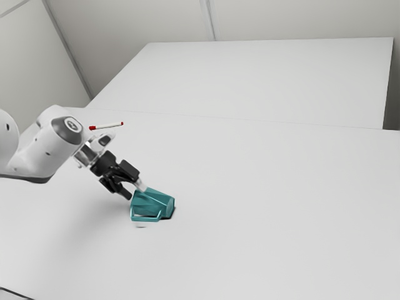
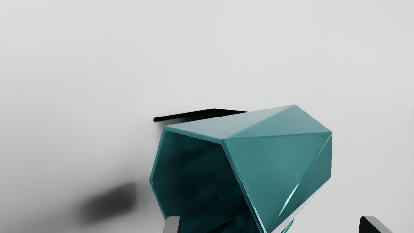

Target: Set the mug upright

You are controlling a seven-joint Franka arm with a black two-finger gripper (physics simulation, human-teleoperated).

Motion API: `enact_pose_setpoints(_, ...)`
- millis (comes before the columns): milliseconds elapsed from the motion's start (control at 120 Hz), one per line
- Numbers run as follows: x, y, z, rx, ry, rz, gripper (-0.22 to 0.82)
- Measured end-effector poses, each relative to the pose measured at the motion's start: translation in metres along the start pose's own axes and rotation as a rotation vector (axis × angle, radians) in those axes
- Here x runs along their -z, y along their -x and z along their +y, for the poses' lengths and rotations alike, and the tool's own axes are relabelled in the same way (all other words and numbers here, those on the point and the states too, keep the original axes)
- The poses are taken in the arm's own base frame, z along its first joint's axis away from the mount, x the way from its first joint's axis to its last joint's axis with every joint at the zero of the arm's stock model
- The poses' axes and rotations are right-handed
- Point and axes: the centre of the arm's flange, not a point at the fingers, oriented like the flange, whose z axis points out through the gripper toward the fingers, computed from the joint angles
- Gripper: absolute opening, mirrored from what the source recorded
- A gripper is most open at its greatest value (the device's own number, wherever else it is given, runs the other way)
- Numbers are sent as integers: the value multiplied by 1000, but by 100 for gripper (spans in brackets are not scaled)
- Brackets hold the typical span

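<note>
Widely parted, the fingers (image 1: 141, 185) hold nothing, one near the rim (image 2: 194, 135) of the toppled mug (image 2: 271, 165), the other standing clear

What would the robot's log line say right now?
mug: lying on its side, on table | gripper: open, by mug's open end | upright: not yet

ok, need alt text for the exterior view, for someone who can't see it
Teal mug lying on its side on a white table, mouth toward the open black fingers of a robot arm. The arm reaches in from the exterior view's left; a red-and-white pen lies beyond it.
</note>
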Motion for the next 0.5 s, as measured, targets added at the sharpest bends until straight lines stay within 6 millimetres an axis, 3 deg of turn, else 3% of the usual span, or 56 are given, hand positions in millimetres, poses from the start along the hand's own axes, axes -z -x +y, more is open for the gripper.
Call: enact_pose_setpoints(500, -29, -2, -5, 49, 131, 65, 60)
